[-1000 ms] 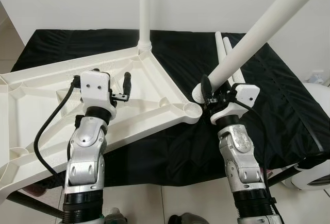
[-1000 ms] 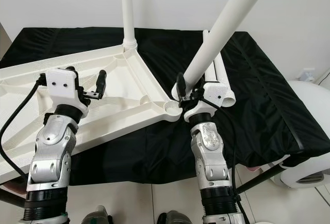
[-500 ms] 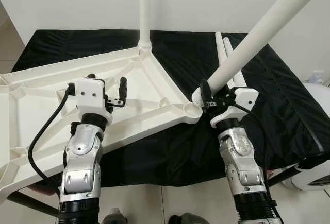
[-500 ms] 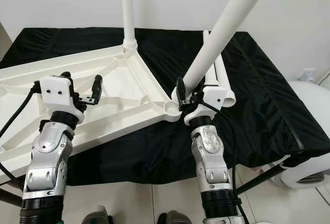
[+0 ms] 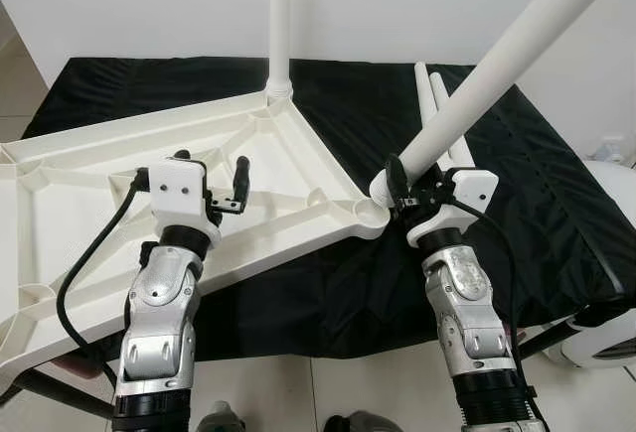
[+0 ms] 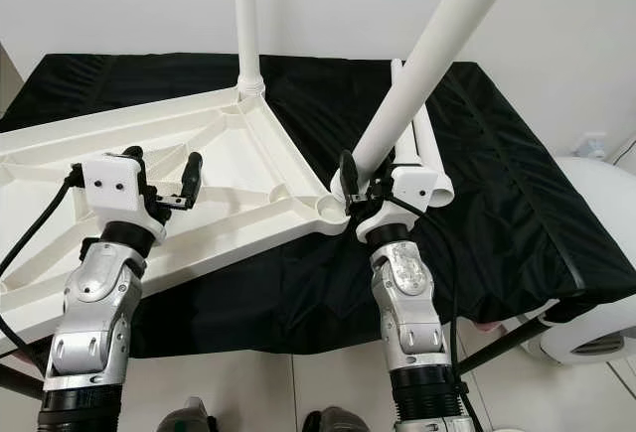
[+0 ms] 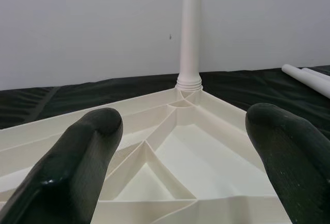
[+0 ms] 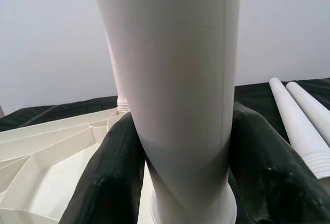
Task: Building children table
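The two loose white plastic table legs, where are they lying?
The two loose white plastic table legs lie side by side on the black cloth, right of the upturned white tabletop, just beyond the right gripper.

We counted one white tabletop (image 5: 149, 184), lying underside up on one black cloth (image 5: 556, 204). Four white legs were present: one upright leg (image 5: 279, 15) at 12 o'clock, one tilted leg (image 5: 497, 65) at 2 o'clock, and two loose legs (image 6: 422, 144) lying at 3 o'clock.
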